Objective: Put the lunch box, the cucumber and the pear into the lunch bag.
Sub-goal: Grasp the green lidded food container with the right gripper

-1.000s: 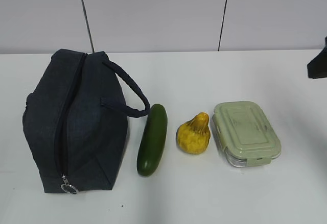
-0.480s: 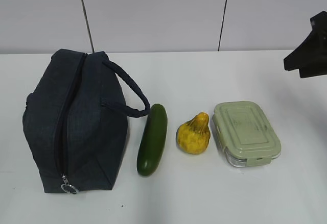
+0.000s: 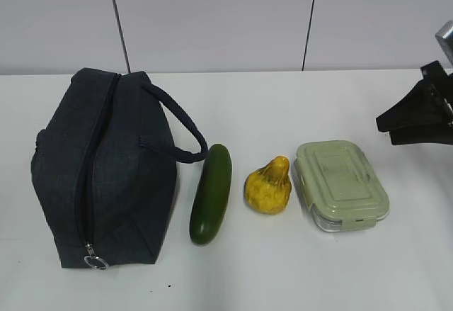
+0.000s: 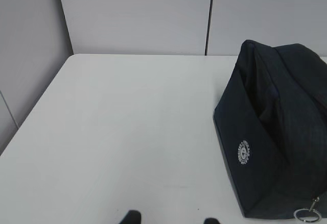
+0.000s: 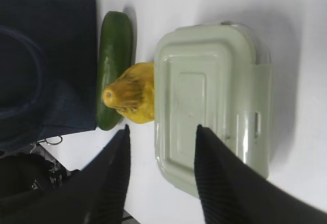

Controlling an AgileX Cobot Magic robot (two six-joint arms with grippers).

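In the exterior view, the lunch bag stands at the left of the frame on the white table, its zipper closed along the top and its ring pull at the near end; the handle loops out to the right. Just beside it lies the cucumber, lengthwise toward the camera, then the pear with its neck pointing up and to the right, then the lunch box with its green lid on. All three rest on the table outside the bag. The right gripper shows as a dark shape at the right edge, above and to the right of the lunch box, not touching it. In the left wrist view, the bag fills the right side, a white round logo on its end panel, and the left gripper shows only two dark tips at the bottom edge, spread well apart over bare table. In the right wrist view, the right gripper's two black fingers stand wide apart with nothing held, in the lower part of the frame; the lunch box sits between and beyond them, the pear close to its left side.
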